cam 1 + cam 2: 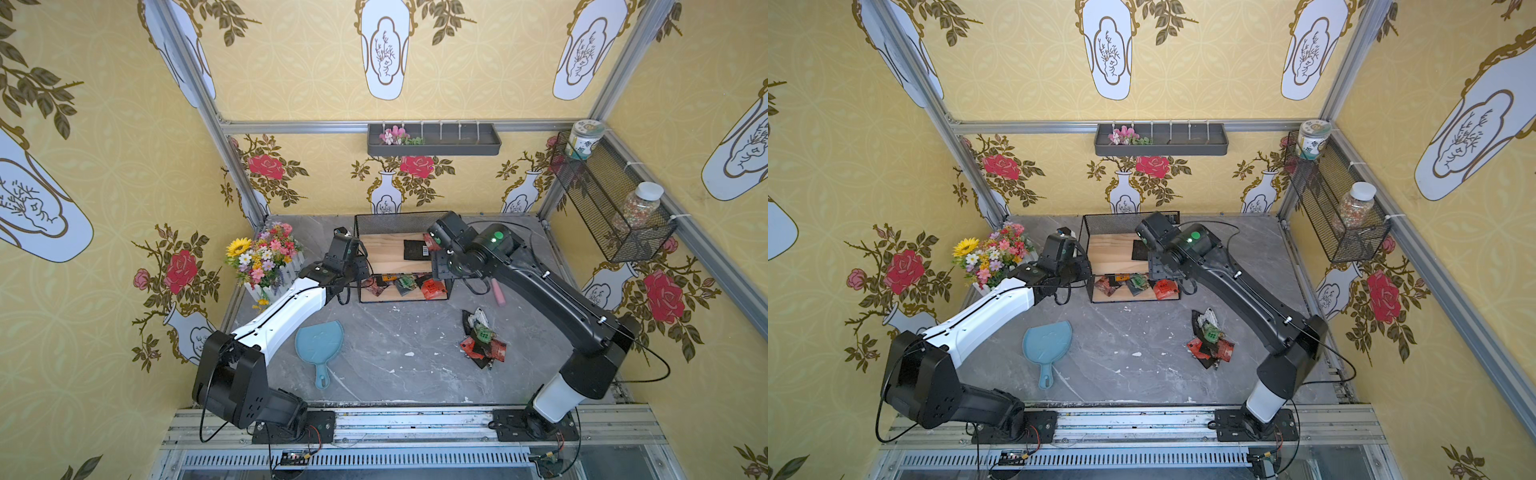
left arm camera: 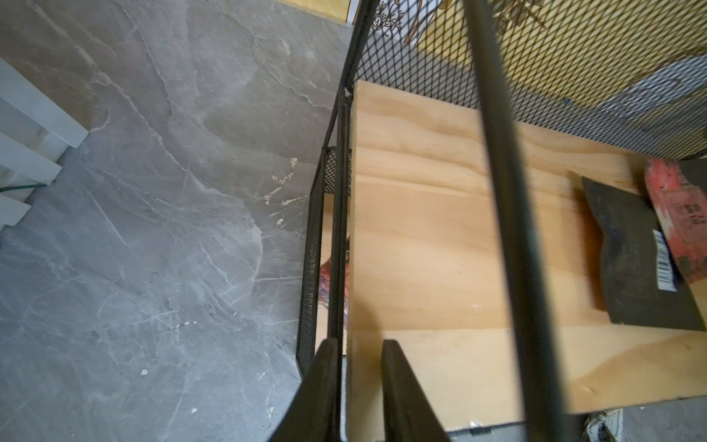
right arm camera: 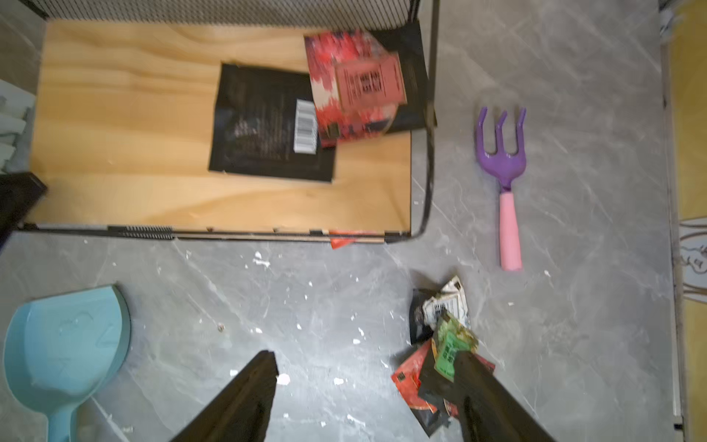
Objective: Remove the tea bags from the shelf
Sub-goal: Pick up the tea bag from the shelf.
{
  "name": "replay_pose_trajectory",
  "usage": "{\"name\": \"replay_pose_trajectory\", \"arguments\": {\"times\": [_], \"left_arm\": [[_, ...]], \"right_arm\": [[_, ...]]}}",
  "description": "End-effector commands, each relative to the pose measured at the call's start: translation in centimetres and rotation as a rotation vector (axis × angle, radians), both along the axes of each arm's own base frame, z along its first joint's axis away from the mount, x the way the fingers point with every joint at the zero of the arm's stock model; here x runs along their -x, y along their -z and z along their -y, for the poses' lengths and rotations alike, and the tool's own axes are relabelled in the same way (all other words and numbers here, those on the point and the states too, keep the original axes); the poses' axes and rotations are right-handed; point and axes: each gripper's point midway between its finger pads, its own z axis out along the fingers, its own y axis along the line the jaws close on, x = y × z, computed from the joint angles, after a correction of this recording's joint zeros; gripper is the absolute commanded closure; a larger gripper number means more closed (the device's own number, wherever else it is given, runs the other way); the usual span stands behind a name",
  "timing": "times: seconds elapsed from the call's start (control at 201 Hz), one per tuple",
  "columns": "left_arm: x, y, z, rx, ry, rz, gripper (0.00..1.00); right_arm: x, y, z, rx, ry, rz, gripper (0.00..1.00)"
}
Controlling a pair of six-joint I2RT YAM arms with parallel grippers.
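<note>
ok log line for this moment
left gripper: shut on shelf | right gripper: open, empty | top board: black tea bag, red tea bag | lower board: more tea bags | table: pile

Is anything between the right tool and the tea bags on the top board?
Nothing visible does. The black sachet and red sachet lie uncovered before the open right tool; a side wire of the shelf runs close beside the red one.

left jaws nearly closed, right jaws spread wide (empty)
</note>
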Motion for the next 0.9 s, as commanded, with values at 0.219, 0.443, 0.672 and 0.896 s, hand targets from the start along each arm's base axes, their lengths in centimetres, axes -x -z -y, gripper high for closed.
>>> {"name": "replay_pose_trajectory", "arguments": {"times": [0.219, 0.443, 0.672, 0.896], "left_arm": [[1.5, 2.0, -0.2, -0.030, 0.026, -0.095, 0.74], [1.4, 2.1, -0.1, -0.028, 0.024, -0.098, 0.75], [1.5, 2.0, -0.1, -0.027, 0.024, -0.096, 0.74], [1.4, 1.9, -0.1, -0.024, 0.024, -0.094, 0.74]], "right_arm": [[-6.4, 1.6, -4.7, 0.049, -0.075, 0.021, 0.19], [-9.6, 3.5, -5.5, -0.033, -0.065, 0.012, 0.22], [-10.6, 5.6, -7.0, -0.018, -0.099, -0.015, 0.26], [-11.5, 7.3, -6.9, 0.015, -0.093, -0.025, 0.28]]}}
